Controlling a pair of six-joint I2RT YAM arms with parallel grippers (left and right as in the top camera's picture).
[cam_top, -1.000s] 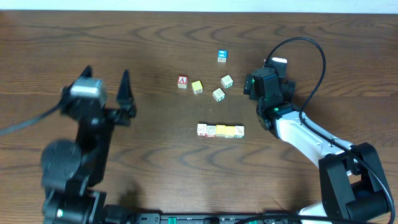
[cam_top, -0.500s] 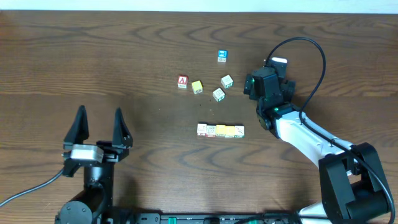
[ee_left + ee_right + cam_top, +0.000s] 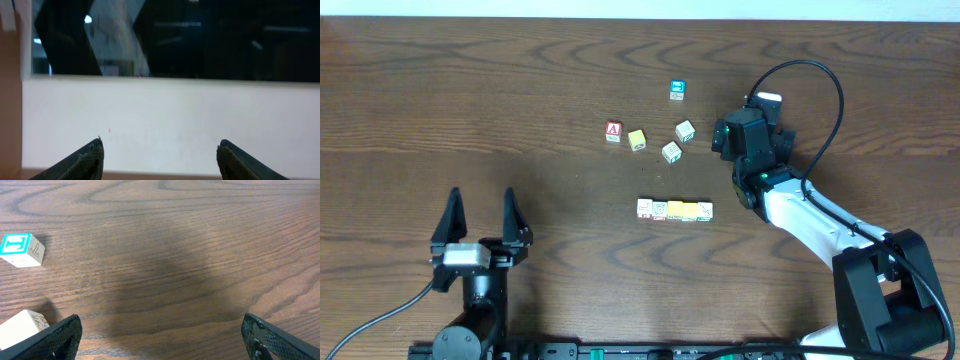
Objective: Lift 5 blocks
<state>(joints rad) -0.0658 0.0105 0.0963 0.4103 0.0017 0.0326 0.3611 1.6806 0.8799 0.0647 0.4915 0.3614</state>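
Observation:
Five blocks (image 3: 675, 210) lie touching in a straight row mid-table: two whitish, two yellow, one whitish at the right end. My right gripper (image 3: 161, 325) hovers low over bare wood, behind and to the right of that row, open with nothing between its fingers. The row does not show in the right wrist view. My left gripper (image 3: 480, 205) stands open and empty near the table's front left, far from the blocks. In the left wrist view, the left gripper (image 3: 161, 146) faces only a white wall and a dark window.
Loose cubes lie behind the row: a red "A" cube (image 3: 613, 131), a yellow one (image 3: 637, 139), two whitish ones (image 3: 671, 151) (image 3: 685, 130) and a blue-faced cube (image 3: 677, 90). The blue-faced cube (image 3: 19, 250) and a whitish cube (image 3: 22, 327) sit left of my right fingers.
My left arm has swung back from the left middle of the table a little toward the front edge and lower, its gripper still open. The right arm and all blocks have stayed put.

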